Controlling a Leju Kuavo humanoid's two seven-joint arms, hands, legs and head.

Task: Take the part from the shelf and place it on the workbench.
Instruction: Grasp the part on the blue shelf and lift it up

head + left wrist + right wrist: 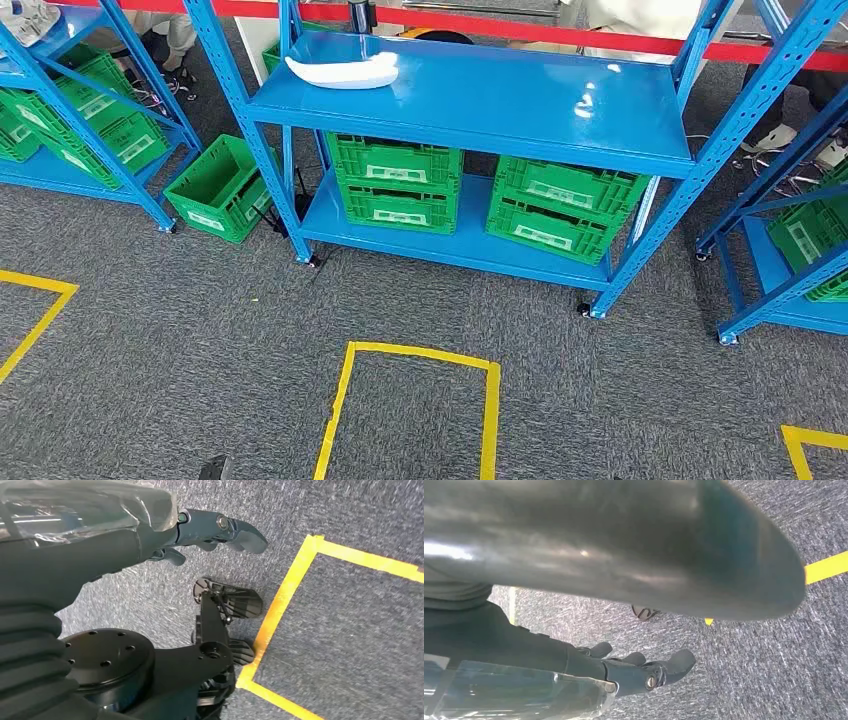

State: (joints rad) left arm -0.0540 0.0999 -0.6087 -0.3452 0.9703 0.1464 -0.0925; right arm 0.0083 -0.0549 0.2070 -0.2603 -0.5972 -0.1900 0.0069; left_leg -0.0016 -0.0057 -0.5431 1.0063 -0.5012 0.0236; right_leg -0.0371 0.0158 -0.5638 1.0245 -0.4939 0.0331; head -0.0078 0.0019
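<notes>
The white part [343,70] is lying at the upper left on the blue shelf [520,110], near its edge, and the empty, loosely spread left hand [210,532] and right hand [639,670] are not touching it.

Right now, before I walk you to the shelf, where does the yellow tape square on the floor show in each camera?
Head view: yellow tape square, low centre, in front of the blue shelf.
Left wrist view: two corners and three sides, right half.
Right wrist view: a short yellow strip at the right edge; whether it is the same square, I cannot tell.
Shared landmark: grey carpet.
</notes>
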